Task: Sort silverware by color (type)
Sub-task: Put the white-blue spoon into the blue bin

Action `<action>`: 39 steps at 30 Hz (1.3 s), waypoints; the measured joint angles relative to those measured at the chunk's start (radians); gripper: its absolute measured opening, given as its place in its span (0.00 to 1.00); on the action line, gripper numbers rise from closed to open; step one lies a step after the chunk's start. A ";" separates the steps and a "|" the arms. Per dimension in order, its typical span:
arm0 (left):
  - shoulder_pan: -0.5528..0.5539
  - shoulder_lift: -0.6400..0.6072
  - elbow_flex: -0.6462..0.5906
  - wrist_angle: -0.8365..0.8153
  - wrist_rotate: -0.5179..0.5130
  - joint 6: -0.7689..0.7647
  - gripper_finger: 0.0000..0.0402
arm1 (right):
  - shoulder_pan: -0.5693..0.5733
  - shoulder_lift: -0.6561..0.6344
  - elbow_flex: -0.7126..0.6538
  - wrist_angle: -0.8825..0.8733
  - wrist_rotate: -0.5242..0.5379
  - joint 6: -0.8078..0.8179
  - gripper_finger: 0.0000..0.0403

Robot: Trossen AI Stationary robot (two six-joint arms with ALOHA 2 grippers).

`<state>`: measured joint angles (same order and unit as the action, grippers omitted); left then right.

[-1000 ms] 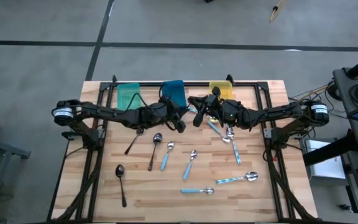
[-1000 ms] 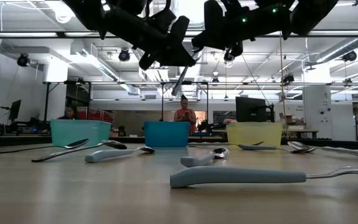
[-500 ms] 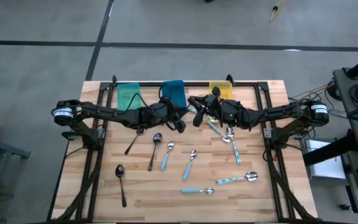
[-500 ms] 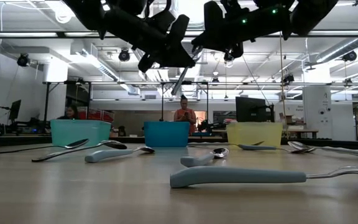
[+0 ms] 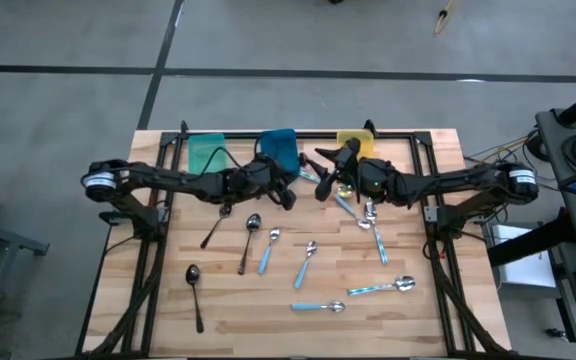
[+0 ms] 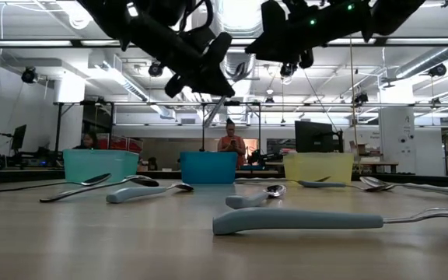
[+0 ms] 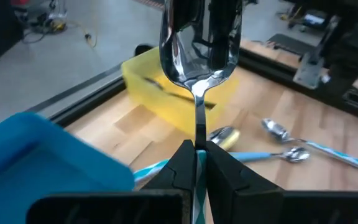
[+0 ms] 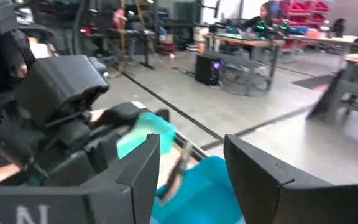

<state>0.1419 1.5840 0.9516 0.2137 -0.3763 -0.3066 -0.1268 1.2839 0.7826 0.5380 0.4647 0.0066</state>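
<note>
Three bins along the far edge: teal bin (image 5: 205, 152), blue bin (image 5: 279, 147), yellow bin (image 5: 355, 144). I count about ten spoons loose on the wooden surface (image 5: 238, 310), three dark spoons (image 5: 194, 294) and roughly seven blue-handled spoons (image 5: 304, 263); the cluster by the right arm overlaps, hard to count. One more spoon (image 7: 197, 46), shiny bowl, blue handle, is up in the air near the blue bin, clamped in the left gripper (image 7: 196, 163). The right gripper (image 8: 191, 165) right beside it has its fingers spread, empty.
</note>
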 joint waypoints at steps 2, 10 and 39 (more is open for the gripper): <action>0.020 -0.016 0.000 -0.039 0.001 -0.010 0.01 | 0.000 -0.025 0.000 -0.054 0.028 0.001 0.43; 0.189 -0.048 0.124 -0.412 0.077 -0.098 0.00 | 0.000 -0.134 0.000 -0.246 0.036 0.011 0.44; 0.415 0.448 0.828 -1.053 0.360 -0.134 0.00 | 0.000 -0.317 0.001 -0.814 0.032 0.090 0.43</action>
<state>0.5568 2.0322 1.7797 -0.8397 -0.0162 -0.4411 -0.1268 0.9672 0.7834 -0.2764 0.4965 0.0963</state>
